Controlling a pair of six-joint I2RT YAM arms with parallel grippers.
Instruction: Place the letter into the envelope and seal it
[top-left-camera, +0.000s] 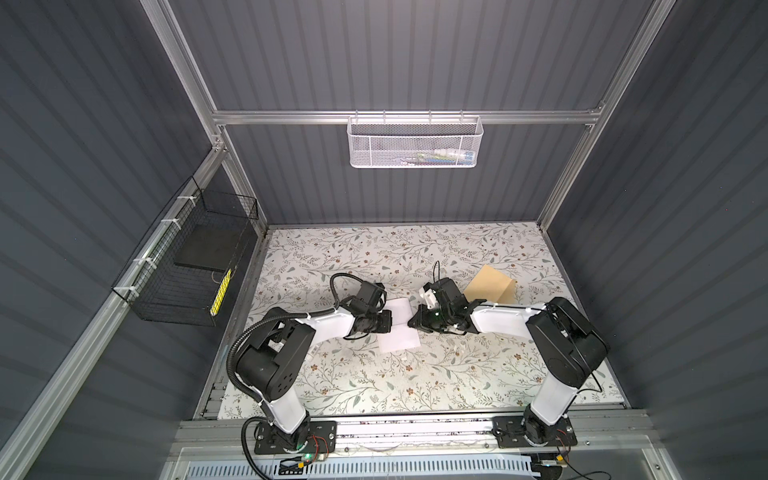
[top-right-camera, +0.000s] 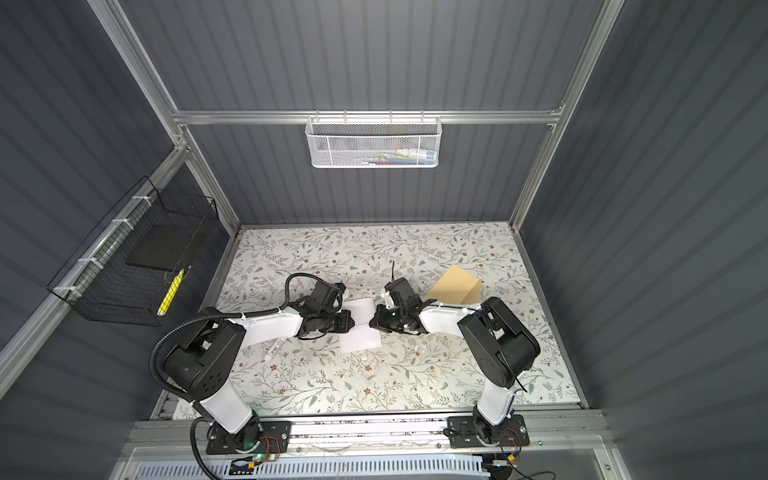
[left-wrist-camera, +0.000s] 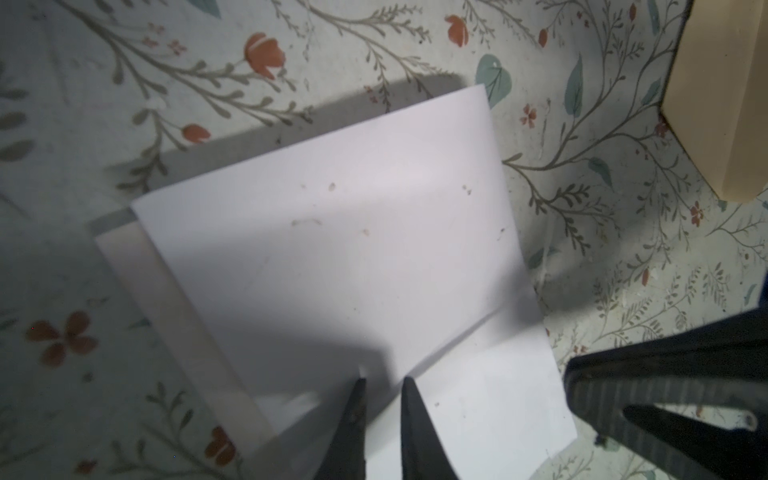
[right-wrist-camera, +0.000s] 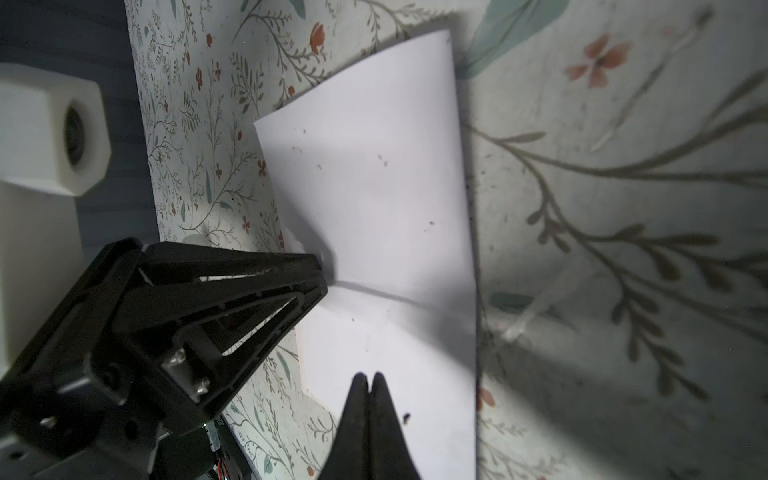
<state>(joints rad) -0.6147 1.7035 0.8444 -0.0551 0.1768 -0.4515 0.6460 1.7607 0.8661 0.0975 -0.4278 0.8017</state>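
1. Slippage: the left pincer (left-wrist-camera: 382, 384) is nipped almost shut on one edge of the letter (top-left-camera: 401, 336), right at its crease. That is a thin hold on thin paper, and a quick lift could pull the sheet free.
2. Missed grasp: the right pincer (right-wrist-camera: 368, 380) is closed tight, tips together, at the opposite edge. I cannot tell whether any paper sits between them. If none does, the sheet would hang from one side and swing.
3. Tearing or buckling: the letter lies at the middle of the surface (top-left-camera: 415, 382), and the half beyond the fold seems raised off it. Arms drawing apart or twisting unevenly could rip it at a pinch point or crumple it.
4. Envelope trouble: the envelope (top-left-camera: 489, 284) lies apart from the letter, toward the far right corner, partly hidden by the right arm. A sweep of that arm could shove it, and a bowed sheet may jam at its mouth.
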